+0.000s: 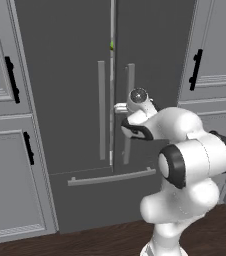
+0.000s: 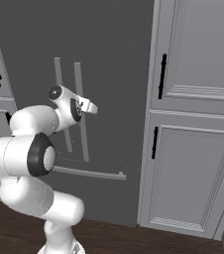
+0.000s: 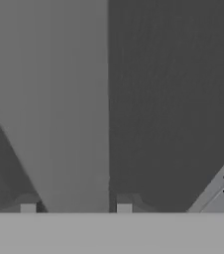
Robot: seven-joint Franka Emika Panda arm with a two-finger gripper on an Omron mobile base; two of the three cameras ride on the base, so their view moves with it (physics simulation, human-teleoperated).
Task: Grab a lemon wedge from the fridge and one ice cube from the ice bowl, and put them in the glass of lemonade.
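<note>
Jaws part-open astride the fridge (image 1: 70, 75) door's pale handle (image 3: 69, 99) at twelve o'clock; next, I'd reckon, clamp and pull.

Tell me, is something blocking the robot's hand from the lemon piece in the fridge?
Yes. The fridge doors are almost shut, with only a thin gap between them showing a speck of yellow-green. The gripper sits right at a pale handle, so the doors stand between it and whatever is inside.
</note>
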